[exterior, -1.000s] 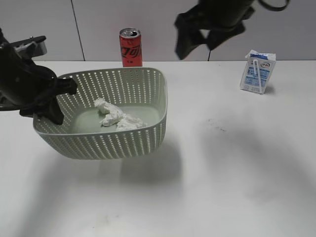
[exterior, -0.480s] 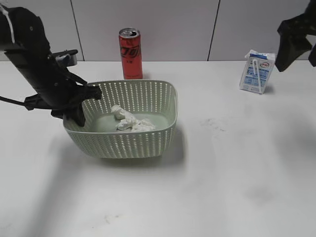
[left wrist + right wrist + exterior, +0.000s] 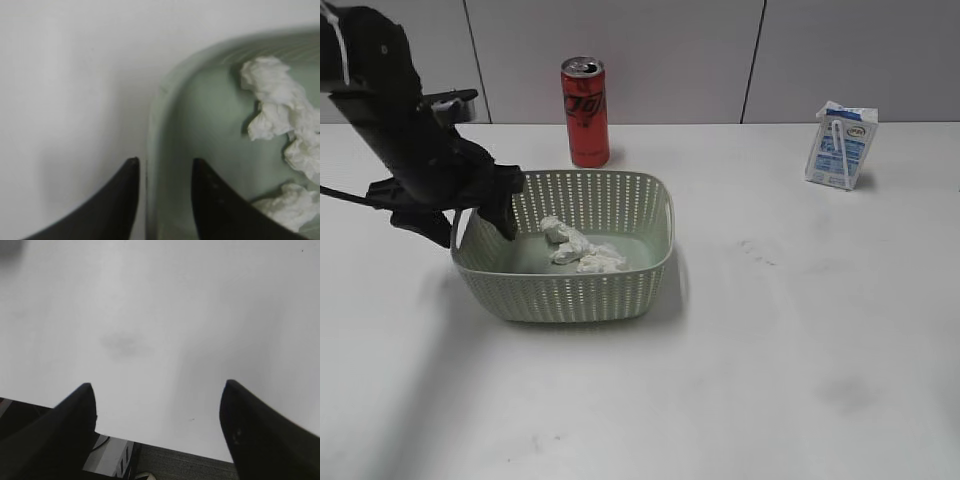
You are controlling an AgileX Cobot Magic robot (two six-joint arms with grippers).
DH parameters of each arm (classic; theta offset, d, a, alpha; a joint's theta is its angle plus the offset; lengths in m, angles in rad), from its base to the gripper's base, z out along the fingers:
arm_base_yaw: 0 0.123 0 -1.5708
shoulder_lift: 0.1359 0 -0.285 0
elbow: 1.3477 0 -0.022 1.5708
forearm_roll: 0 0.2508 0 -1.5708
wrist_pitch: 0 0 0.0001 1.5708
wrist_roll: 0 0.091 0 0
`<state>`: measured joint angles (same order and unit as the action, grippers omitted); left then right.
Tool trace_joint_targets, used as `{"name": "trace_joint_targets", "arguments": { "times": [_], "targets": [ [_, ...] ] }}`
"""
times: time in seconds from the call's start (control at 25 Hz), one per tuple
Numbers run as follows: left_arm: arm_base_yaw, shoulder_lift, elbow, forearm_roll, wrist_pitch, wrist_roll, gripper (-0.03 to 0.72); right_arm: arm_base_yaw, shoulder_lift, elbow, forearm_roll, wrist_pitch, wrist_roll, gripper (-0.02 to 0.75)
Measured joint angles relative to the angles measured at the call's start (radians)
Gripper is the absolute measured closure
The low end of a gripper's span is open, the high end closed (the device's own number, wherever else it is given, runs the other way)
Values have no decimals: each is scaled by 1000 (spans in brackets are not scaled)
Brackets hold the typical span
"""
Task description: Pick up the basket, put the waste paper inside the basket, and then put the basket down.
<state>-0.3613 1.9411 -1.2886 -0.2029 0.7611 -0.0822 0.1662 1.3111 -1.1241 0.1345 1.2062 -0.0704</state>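
Note:
The pale green basket (image 3: 582, 296) stands level on the white table with the crumpled white waste paper (image 3: 578, 248) lying inside it. My left gripper (image 3: 486, 214) is at the basket's left rim. In the left wrist view its jaws (image 3: 165, 167) straddle the basket (image 3: 210, 130) rim, one finger outside and one inside, with a gap beside the thin wall, so it is open. The paper wads (image 3: 277, 105) lie to the right on the basket floor. My right gripper (image 3: 157, 390) is open and empty over bare table near its edge, out of the exterior view.
A red soda can (image 3: 585, 110) stands behind the basket near the wall. A blue-and-white milk carton (image 3: 842, 146) stands at the back right. The table's edge and the floor below show at the bottom of the right wrist view.
The basket came down from a tilted, lifted pose and moved right, and now rests flat on the table. The right arm swung right and left the exterior view.

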Motion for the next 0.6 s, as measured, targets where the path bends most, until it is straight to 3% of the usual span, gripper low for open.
{"name": "trace_joint_targets", "arguments": {
  "times": [0.12,0.32,0.6],
  "targets": [
    [7,-12,-45,12,90,0,33,0,-130,108,-5,-27,-7,159],
    [61,-82,-155,66,240,29,23,0,-357,326,-12,-119,-12,160],
    [235,-199,-219,118,428,93,50,0,-711,603,-13,-138,-12,161]
  ]
}}
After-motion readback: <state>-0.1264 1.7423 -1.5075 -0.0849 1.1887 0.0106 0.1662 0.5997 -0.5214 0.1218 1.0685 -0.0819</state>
